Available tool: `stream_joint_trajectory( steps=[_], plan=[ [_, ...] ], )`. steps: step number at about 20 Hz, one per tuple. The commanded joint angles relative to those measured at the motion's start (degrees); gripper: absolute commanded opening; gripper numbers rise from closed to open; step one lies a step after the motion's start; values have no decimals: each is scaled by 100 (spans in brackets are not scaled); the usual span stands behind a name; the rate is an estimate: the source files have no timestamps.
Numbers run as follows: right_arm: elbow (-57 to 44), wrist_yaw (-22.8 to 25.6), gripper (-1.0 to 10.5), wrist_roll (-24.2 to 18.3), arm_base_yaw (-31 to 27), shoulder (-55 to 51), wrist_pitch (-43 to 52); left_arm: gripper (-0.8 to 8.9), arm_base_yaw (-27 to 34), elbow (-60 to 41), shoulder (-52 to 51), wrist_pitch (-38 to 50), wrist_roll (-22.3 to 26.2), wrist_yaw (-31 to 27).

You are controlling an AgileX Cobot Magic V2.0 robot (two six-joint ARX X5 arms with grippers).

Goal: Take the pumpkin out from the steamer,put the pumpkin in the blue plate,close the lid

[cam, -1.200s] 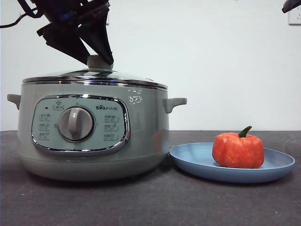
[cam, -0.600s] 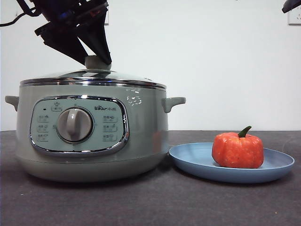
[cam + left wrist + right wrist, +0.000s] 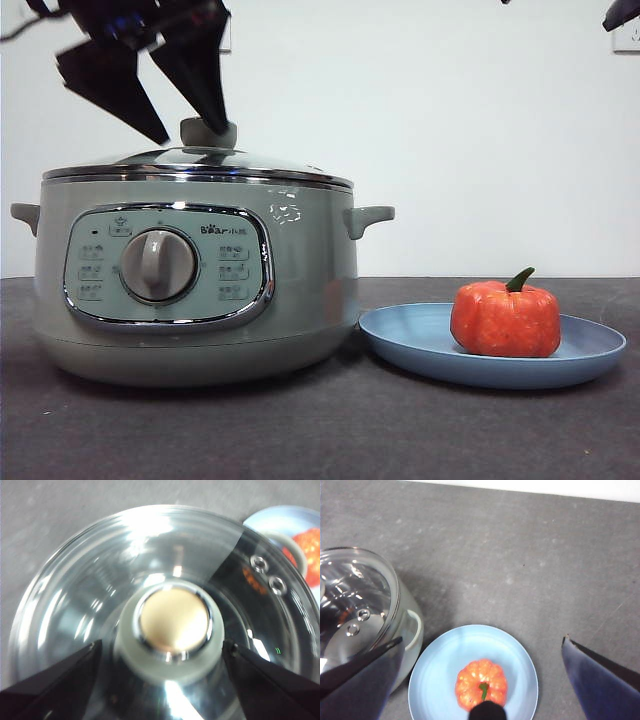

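The sage-green steamer [image 3: 310, 290] stands on the left of the table with the glass lid [image 3: 260, 166] seated on it. My left gripper [image 3: 192, 136] hangs open just above the lid, one jaw on each side of the lid's knob [image 3: 173, 622] and clear of it. To the right, the orange pumpkin [image 3: 505, 320] sits upright in the blue plate [image 3: 410, 345]. My right gripper [image 3: 482, 640] is open and empty, high above the plate [image 3: 432, 680] and pumpkin [image 3: 481, 680]. It shows only as a black tip [image 3: 620, 12] in the front view.
The dark grey table top [image 3: 520, 555] stretches out behind and to the right of the plate. The steamer's side handle [image 3: 372, 217] reaches toward the plate's rim. A white wall [image 3: 480, 130] stands behind.
My left gripper's jaws have spread apart and let go of the lid's knob. The lid now rests on the steamer by itself. The steamer slid slightly left earlier.
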Motion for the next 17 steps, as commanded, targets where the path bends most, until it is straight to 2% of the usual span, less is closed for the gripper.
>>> stream_joint_trajectory(
  steps=[1, 5, 6, 8, 9, 10, 11, 14, 17],
  plan=[
    [-35, -13, 594, 57, 9, -37, -160, 408, -7, 424, -140, -658, 44, -39],
    [-35, -9, 586, 79, 9, -87, -457, 403, -9, 990, -208, -1602, 90, -35],
    [-35, -7, 551, 103, 9, -107, -511, 394, -9, 1078, -232, -1735, 90, -35],
    [-35, -9, 387, 107, 9, -133, -573, 248, -11, 1154, -363, -1878, 129, -26],
    [-35, -7, 282, 103, 9, -164, -579, 139, -20, 1154, -439, -1897, 203, -11],
    [-35, -7, 127, 103, 15, -205, -560, -16, -22, 1154, -564, -1928, 297, 48],
    [-39, -9, -1, 103, 28, -258, -514, -6, -22, 1152, -688, -1928, 367, 116],
    [-345, 2, -12, 94, 264, -654, 4, -8, -22, 973, -1200, -1716, 389, 87],
    [-1248, 28, -12, 94, 586, -1381, 1001, -8, -20, -26, -2173, -815, 385, 72]
  ],
)
